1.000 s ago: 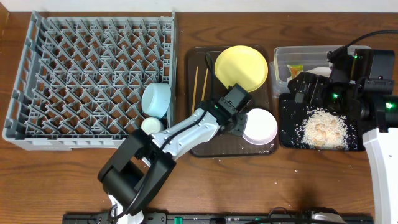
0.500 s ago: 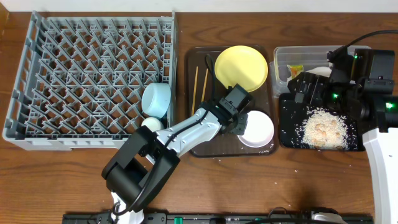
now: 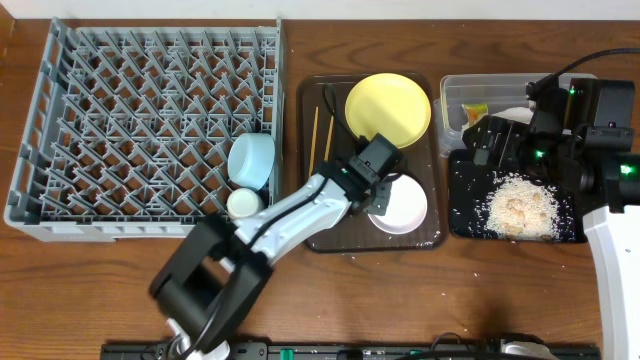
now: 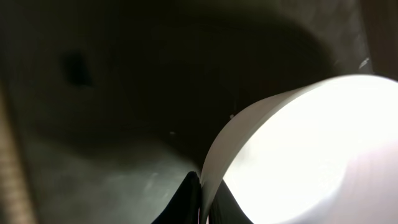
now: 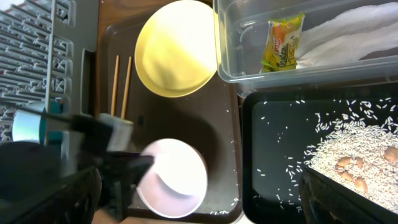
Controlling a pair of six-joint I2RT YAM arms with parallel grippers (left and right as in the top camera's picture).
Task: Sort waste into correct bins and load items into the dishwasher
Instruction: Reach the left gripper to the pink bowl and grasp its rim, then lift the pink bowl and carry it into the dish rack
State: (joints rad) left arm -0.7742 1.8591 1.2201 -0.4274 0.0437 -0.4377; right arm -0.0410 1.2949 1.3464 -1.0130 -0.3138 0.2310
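My left gripper (image 3: 375, 196) is shut on the rim of the white bowl (image 3: 402, 204), holding it over the brown serving tray (image 3: 340, 236); the wrist view shows both fingers (image 4: 202, 198) pinching the bowl's wall (image 4: 298, 162). The yellow plate (image 3: 388, 107) and chopsticks (image 3: 320, 135) lie on that tray. The light blue bowl (image 3: 251, 159) and small white cup (image 3: 243, 203) sit in the grey dish rack (image 3: 120, 110). My right gripper (image 3: 510, 145) hangs over the black tray (image 3: 465, 215) holding rice scraps (image 3: 520, 205); its jaws are not clearly seen. The wrapper (image 5: 283, 42) and napkin (image 5: 348, 31) lie in the clear tub (image 5: 230, 43).
Loose rice grains (image 5: 227, 202) lie on the brown tray's front right corner. The rack fills the left of the table. The right arm's body covers part of the clear tub and black tray from above.
My left gripper has pulled the white bowl left and slightly toward the tray's middle. The right arm has not moved.
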